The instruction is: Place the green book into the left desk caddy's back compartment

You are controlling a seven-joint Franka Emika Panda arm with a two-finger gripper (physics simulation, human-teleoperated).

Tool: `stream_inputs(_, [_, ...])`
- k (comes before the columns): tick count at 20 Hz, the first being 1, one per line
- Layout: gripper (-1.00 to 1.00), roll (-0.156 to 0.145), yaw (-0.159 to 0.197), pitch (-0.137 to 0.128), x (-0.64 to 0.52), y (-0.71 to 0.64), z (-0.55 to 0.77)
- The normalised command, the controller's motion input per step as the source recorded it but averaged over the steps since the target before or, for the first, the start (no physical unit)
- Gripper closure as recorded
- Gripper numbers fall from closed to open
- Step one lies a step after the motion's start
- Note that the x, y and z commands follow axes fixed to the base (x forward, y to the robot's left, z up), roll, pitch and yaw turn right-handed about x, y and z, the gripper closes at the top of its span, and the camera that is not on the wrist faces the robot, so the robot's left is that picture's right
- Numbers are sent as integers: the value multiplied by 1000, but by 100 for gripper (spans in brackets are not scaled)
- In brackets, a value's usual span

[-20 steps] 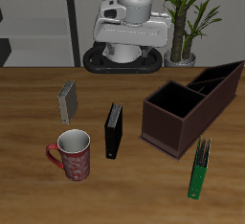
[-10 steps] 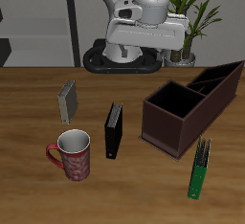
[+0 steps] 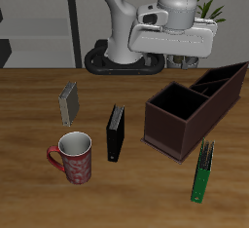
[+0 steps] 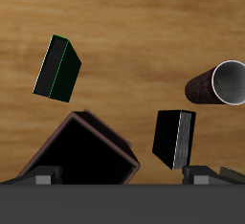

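While the arm hangs high, its hand (image 3: 182, 60) hovers above the left desk caddy (image 3: 195, 108).

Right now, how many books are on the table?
3. The green book lies near the front edge beside the left desk caddy; the black book stands mid-table; the grey book stands behind the mug. None seems hidden.

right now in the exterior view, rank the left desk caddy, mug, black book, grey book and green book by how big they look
1. left desk caddy
2. mug
3. black book and green book, which look alike
4. grey book, though it lies farther from the camera
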Motion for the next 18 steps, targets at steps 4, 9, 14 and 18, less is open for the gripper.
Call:
stream_inputs(4, [-100, 16, -1, -10, 271, 304, -44])
stream_inputs(9, [-100, 0, 19, -14, 193, 284, -49])
stream_inputs(14, [-100, 55, 36, -20, 347, 455, -148])
stream_inputs(18, [-100, 13, 6, -30, 328, 210, -87])
